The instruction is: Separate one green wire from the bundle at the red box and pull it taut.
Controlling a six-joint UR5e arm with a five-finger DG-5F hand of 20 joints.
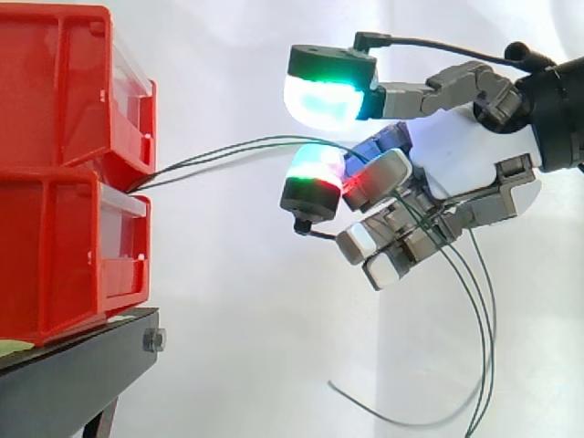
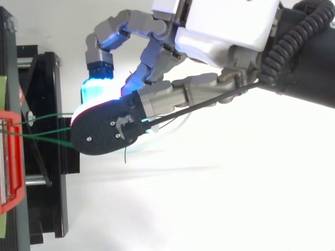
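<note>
White curtain (image 1: 228,55) backs red bins (image 1: 55,182) on black stand (image 1: 73,379); robot hand (image 1: 456,151) clutches green wires (image 1: 239,148).

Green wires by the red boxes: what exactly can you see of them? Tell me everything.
The green wires are a few thin, flexible strands. They come out from between the two stacked red bins, rise rightwards in a shallow arc, cross the hand, then droop in long loose curves below it, one end curling free.

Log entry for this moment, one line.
hand: curled round green wires | wires: several together, none separated, hanging loose past hand | span from red bins: bowed, not taut
</note>
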